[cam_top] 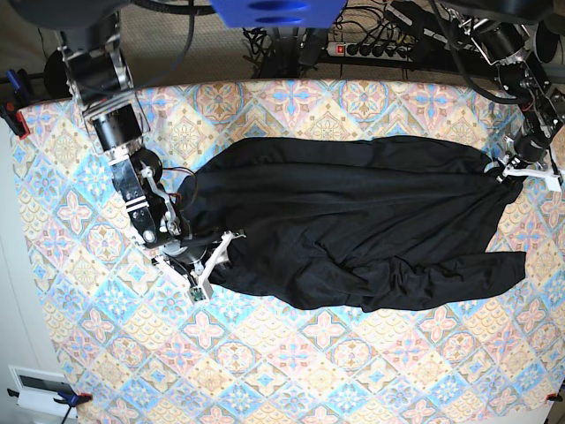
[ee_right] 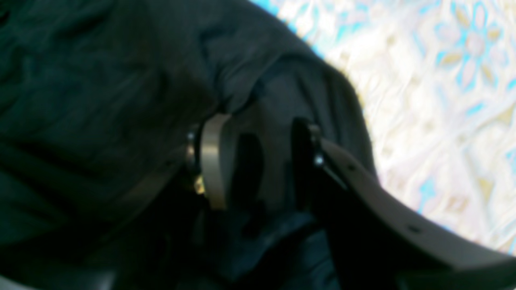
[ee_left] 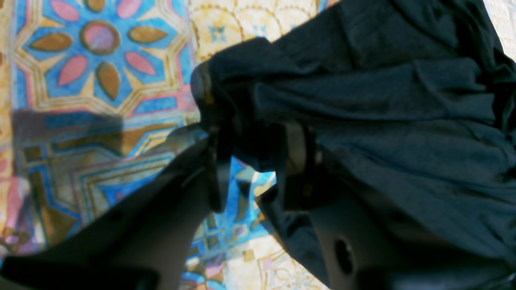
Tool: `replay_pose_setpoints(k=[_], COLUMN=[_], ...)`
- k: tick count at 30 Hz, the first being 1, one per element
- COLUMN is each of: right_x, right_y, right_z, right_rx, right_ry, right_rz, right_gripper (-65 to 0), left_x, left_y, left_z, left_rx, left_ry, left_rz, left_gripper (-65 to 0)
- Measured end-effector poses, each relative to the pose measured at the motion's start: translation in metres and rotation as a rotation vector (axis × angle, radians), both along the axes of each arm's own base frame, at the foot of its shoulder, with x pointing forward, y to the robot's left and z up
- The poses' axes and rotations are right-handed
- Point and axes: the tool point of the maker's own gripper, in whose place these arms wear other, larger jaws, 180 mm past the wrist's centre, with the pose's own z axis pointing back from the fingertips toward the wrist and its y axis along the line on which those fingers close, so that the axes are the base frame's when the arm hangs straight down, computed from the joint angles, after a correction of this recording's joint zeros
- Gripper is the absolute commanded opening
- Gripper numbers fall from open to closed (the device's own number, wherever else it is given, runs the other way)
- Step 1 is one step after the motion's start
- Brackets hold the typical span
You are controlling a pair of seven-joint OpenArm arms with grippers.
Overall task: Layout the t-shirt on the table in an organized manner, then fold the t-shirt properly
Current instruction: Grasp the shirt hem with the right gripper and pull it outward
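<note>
Bright light; rt wrist view v. blurry.

I see the t-shirt (cam_top: 353,230) spread on the table (cam_top: 291,371) between my grippers: right gripper (cam_top: 214,258) at one end, left gripper (cam_top: 516,168) at the other.

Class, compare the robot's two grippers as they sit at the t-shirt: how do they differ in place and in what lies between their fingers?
The right gripper is at the t-shirt's lower end on the base view's left; the left gripper is at its upper edge on that view's right. In the wrist views, cloth fills the right gripper's gap, while table pattern shows through the left's. Both have fingers parted and hover above the shirt.
</note>
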Motion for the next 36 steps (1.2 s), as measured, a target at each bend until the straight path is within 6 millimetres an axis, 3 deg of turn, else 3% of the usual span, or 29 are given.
replay_pose_setpoints(k=[5, 10, 17, 23, 27, 33, 36], right_x=[0.017, 0.014, 0.014, 0.017, 0.013, 0.021, 0.023], right_y=[-0.004, -0.007, 0.039, 0.031, 0.07, 0.022, 0.023], right_z=[-0.004, -0.022, -0.017, -0.019, -0.023, -0.041, -0.041], right_rx=[-0.044, -0.053, 0.032, 0.007, 0.057, -0.062, -0.065], right_ry=[-0.017, 0.019, -0.005, -0.002, 0.008, -0.03, -0.033], right_rz=[0.007, 0.017, 0.078, 0.046, 0.103, 0.048, 0.038], right_gripper=[-42.1, -42.1, -42.1, -42.1, -42.2, -44.1, -52.6], left_x=[-0.004, -0.003, -0.004, -0.004, -0.004, -0.004, -0.004], left_y=[-0.008, -0.009, -0.011, -0.011, -0.011, -0.011, -0.011], left_z=[-0.007, -0.008, -0.009, -0.01, -0.01, -0.01, -0.01], left_rx=[-0.024, -0.026, -0.032, -0.033, -0.033, -0.031, -0.03], left_ry=[0.007, 0.002, 0.002, 0.003, 0.003, 0.005, 0.006], left_rz=[0.002, 0.004, 0.005, 0.004, 0.005, 0.004, 0.005], left_gripper=[-45.6, -45.6, -45.6, -45.6, -45.6, -45.6, -45.6])
